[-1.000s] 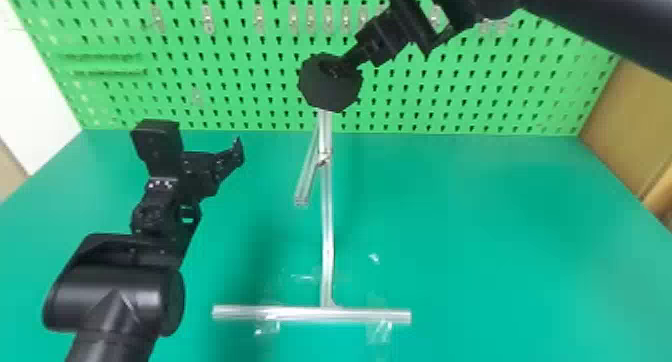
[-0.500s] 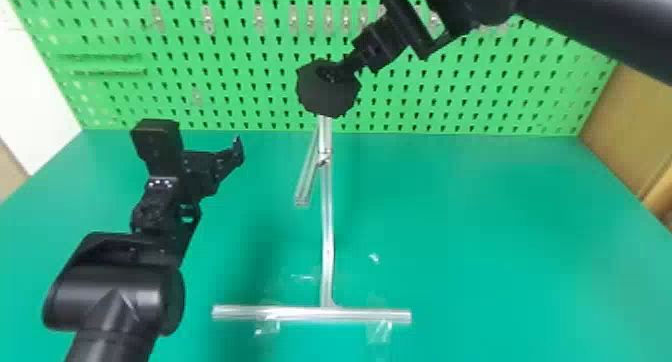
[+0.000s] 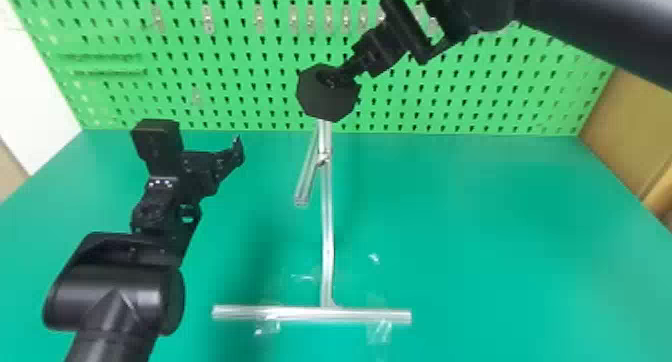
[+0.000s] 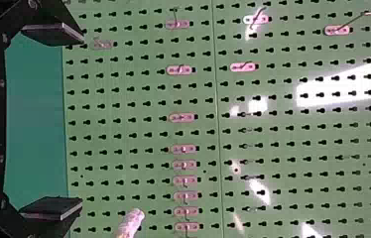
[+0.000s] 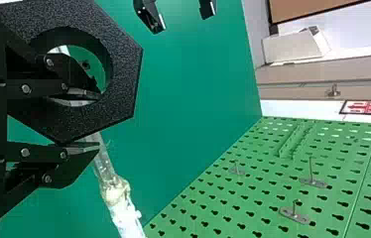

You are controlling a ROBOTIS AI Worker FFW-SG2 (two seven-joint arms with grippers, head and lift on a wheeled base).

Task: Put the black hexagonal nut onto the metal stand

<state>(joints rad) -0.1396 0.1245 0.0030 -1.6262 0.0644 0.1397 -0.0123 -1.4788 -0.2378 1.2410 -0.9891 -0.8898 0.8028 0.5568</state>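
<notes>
My right gripper holds the black hexagonal nut over the top end of the metal stand, hiding that end. In the right wrist view the nut has one finger of my right gripper inside its hole and the other outside, with the ring's wall pinched between. The metal stand runs behind the nut there; whether they touch, I cannot tell. My left gripper is parked left of the stand. Seen from its own wrist, my left gripper is open and holds nothing.
A green pegboard with small metal hooks stands behind the green table. The stand's base bar lies taped to the table, and a slanted side rod juts from its post. Brown panels border the right side.
The right gripper and the nut have come slightly lower in the head view, with the nut still over the stand's top. The left arm and the stand have kept their places.
</notes>
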